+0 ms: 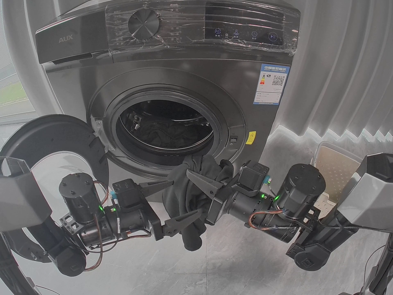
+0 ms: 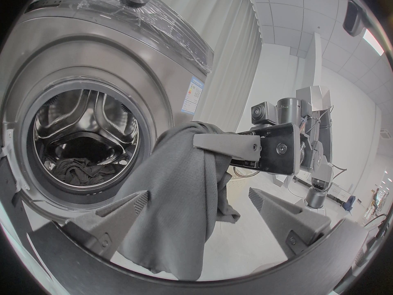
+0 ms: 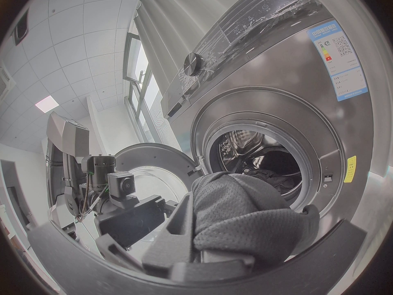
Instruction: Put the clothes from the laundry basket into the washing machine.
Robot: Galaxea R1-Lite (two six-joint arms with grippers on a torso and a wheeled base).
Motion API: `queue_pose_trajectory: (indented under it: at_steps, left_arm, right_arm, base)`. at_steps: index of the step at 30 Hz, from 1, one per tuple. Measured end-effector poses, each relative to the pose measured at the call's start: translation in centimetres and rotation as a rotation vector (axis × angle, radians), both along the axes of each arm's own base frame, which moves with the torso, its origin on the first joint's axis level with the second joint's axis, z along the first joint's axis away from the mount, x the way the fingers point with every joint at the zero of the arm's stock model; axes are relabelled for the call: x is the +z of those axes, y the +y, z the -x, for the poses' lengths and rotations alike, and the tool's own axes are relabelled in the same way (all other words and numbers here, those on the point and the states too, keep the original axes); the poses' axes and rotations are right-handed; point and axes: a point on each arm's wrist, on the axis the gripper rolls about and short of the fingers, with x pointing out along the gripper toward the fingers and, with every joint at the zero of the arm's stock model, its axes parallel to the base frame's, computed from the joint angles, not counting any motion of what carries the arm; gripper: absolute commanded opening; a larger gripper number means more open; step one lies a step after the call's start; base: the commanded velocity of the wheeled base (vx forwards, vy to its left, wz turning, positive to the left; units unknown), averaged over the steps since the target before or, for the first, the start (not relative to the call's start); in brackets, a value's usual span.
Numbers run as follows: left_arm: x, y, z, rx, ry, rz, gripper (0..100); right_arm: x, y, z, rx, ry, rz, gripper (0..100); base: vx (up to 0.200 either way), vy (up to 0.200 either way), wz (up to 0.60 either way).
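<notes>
- Head view: your right hand (image 1: 204,191) is clamped on the grey garment (image 1: 204,164), which sits just in front of the washing machine (image 1: 163,70), under its open drum mouth (image 1: 163,130).
- From that hand the mouth lies at 11 o'clock, so I judge the right arm is the one to feed it in.
- The garment's long axis runs 12 to 6, with the tail pointing down.
- Your left hand (image 1: 186,199) has its fingers apart, straddling the tail.
- The laundry basket (image 1: 335,164) is at 3 o'clock.

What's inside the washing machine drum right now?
A dark crumpled garment lies on the drum floor. What lies beneath it is covered. The hanging grey cloth covers part of the door rim.
</notes>
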Motion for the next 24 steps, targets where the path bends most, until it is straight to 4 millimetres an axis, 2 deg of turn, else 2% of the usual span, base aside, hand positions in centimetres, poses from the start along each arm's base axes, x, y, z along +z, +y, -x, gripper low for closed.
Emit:
queue_pose_trajectory:
  at_steps: [9,16,17,24]
  left_arm:
    - [-0.9,-1.9,-1.6,0.023,-0.010,-0.002,100]
    - [-1.8,-2.5,-2.8,0.056,-0.001,-0.010,100]
    - [-1.9,-2.5,-3.0,0.061,-0.002,-0.009,0]
    - [-1.9,-3.0,-4.0,0.091,-0.015,0.007,0]
  right_arm:
    - [-0.1,0.6,0.3,-0.001,0.013,-0.011,0]
    - [-0.1,0.6,0.4,0.000,0.015,-0.012,0]
    - [-0.1,0.6,0.4,-0.003,0.015,-0.012,0]
    - [-0.1,0.6,0.4,-0.016,0.017,-0.014,0]
  base:
    - [0.000,0.000,0.00]
    - [0.000,0.000,0.00]
    - [0.000,0.000,0.00]
    - [0.000,0.000,0.00]
